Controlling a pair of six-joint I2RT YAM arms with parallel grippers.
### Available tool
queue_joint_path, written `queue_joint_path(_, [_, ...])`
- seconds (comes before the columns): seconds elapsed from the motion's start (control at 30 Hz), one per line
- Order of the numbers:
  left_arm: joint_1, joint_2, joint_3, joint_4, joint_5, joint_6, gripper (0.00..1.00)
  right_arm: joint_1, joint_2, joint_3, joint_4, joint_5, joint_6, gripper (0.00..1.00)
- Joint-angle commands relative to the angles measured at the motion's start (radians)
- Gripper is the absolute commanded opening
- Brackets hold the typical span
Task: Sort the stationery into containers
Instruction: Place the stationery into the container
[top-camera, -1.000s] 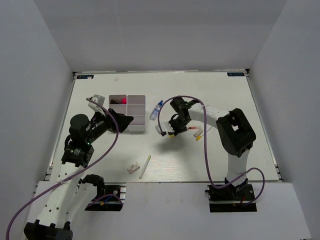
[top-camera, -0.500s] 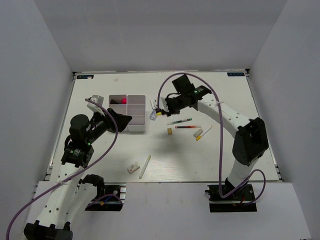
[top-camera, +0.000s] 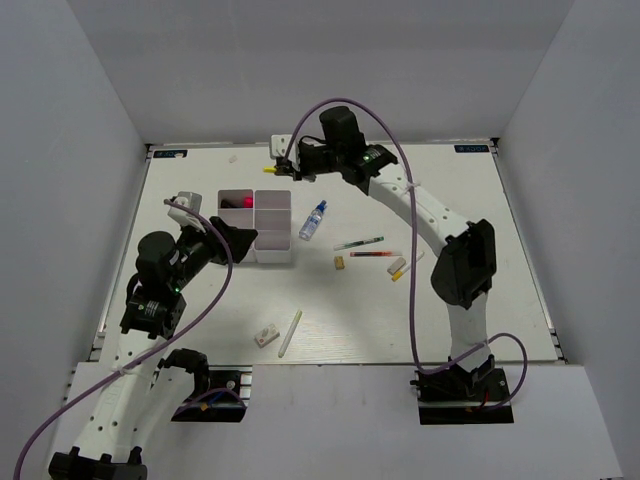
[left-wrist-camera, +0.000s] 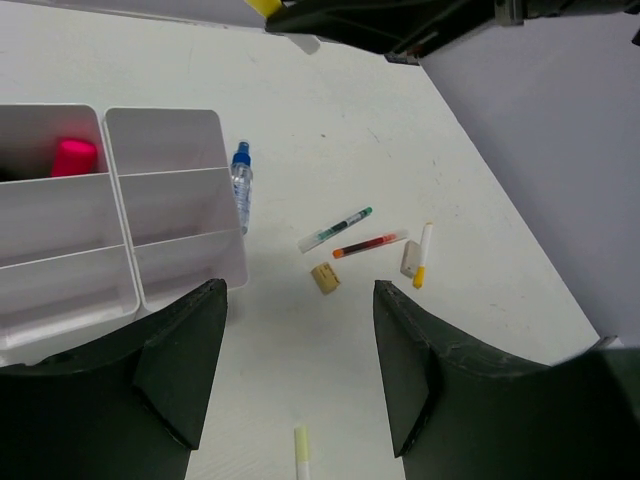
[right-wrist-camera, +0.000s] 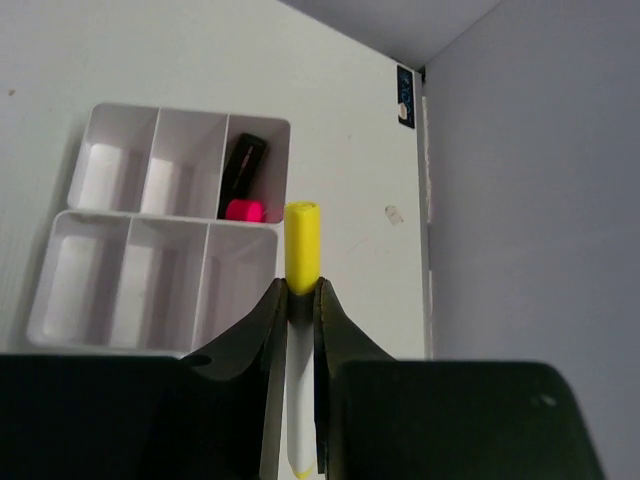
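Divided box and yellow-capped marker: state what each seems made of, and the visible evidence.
Divided box: probably moulded plastic, white, faintly glossy; thin smooth walls, rounded corners. Yellow-capped marker: likely plastic, smooth; evenly coloured cap, plain white barrel.

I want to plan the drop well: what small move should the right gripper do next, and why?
Probably carry the marker a little toward the box, over an empty cell; the right gripper is shut on it and seems beyond the box's far edge.

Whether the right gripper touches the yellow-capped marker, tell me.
Touching. The right wrist view shows the right gripper clamped against both sides of the yellow-capped marker.
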Motion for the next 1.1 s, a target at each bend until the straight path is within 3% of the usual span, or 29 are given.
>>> queue_joint_path(0.0, [0.006,-0.010,0.015,-0.015,-0.045,0.032,0.70,0.008,0.074,0.135,0.057,-0.079,0.105,0.00])
queue_joint_path(0.3, [0.006,-0.001,0.024,-0.024,-0.045,0.042,0.70,0.011,0.289,0.325,0.133,-0.192,0.276,0.00])
queue_joint_path(1.07, [0.006,-0.001,0.024,-0.024,-0.027,0.051,0.70,0.008,0.412,0.302,0.192,-0.281,0.405,0.01])
